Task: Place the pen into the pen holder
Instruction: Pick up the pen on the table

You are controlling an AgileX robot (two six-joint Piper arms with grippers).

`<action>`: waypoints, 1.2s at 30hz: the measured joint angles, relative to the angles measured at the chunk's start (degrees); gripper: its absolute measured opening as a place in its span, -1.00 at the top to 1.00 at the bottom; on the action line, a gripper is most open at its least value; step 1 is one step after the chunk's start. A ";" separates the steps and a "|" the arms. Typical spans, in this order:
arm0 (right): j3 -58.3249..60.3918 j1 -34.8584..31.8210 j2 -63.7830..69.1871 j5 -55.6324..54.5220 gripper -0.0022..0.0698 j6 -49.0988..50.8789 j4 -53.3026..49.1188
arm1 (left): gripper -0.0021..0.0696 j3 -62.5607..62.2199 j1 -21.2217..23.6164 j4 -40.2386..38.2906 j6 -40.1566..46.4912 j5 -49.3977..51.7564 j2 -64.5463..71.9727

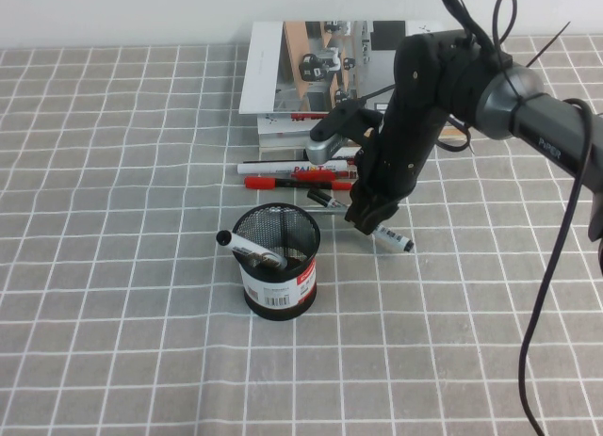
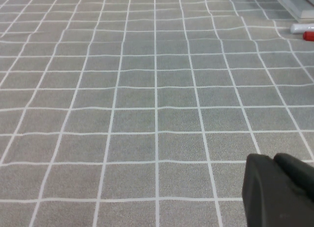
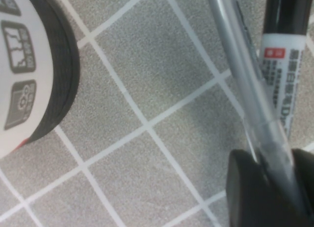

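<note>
We see our right arm [image 1: 528,116], big and black, with a shiny grey tube part. Thin black cables [image 1: 551,295] loop off it, tied with small black ties. Our right gripper [image 1: 369,219] and left gripper [image 2: 279,192] are black with smooth, rounded tips.

Even, soft daylight-like light fills the grey white-gridded tablecloth [image 1: 113,266]. The black wire-mesh cylindrical pen holder [image 1: 277,262] throws only a faint shadow at its base. Beside that holder the right wrist close-up goes soft, its black fingertips [image 3: 255,192] blurred.
</note>
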 joint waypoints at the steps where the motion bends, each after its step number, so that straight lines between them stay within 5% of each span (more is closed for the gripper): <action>1: 0.00 0.00 0.00 0.00 0.59 0.00 0.00 | 0.95 0.00 0.00 0.00 0.00 0.00 0.00; 5: 0.00 0.00 0.10 0.00 0.16 0.00 -1.79 | 0.95 0.00 0.00 0.00 0.00 0.00 0.00; 8: 0.00 0.00 0.10 0.00 0.02 0.23 -5.64 | 0.95 0.00 0.00 0.00 0.00 0.00 0.00; 22: 0.00 -1.57 -3.01 0.11 0.25 3.64 -11.59 | 0.95 0.00 0.00 0.00 0.00 0.00 0.00; 36: 0.00 -1.89 -2.89 0.11 0.26 4.03 -0.96 | 0.95 0.00 0.00 0.00 0.00 0.00 0.00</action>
